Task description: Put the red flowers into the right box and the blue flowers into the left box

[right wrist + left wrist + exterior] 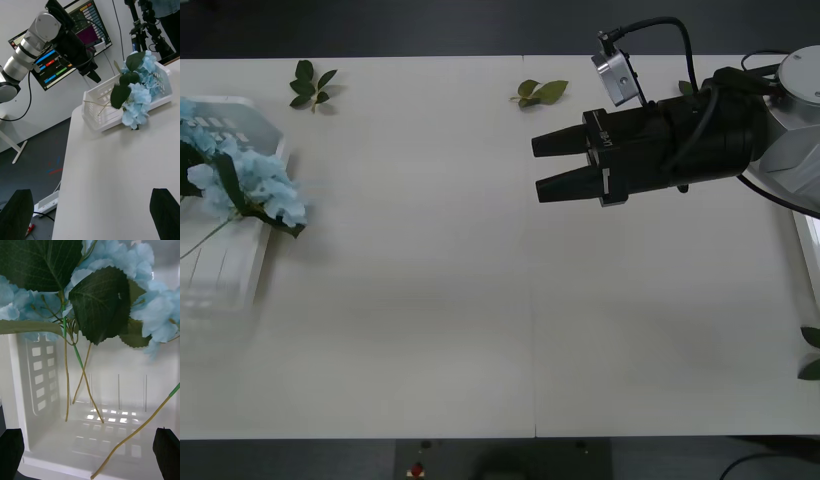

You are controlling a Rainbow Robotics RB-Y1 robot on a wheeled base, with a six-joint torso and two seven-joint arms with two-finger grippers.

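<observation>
Front view: blue flowers [250,180] in left box [225,275], right tool [552,165] agape.

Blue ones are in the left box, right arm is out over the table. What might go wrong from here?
1. The blue flowers hang their heads over the rim of the left box onto the table; a nudge might tip them out.
2. The left gripper, jaws open, sits over the stems in the box; pulling away may snag them.
3. The right gripper is open and holds nothing.
</observation>
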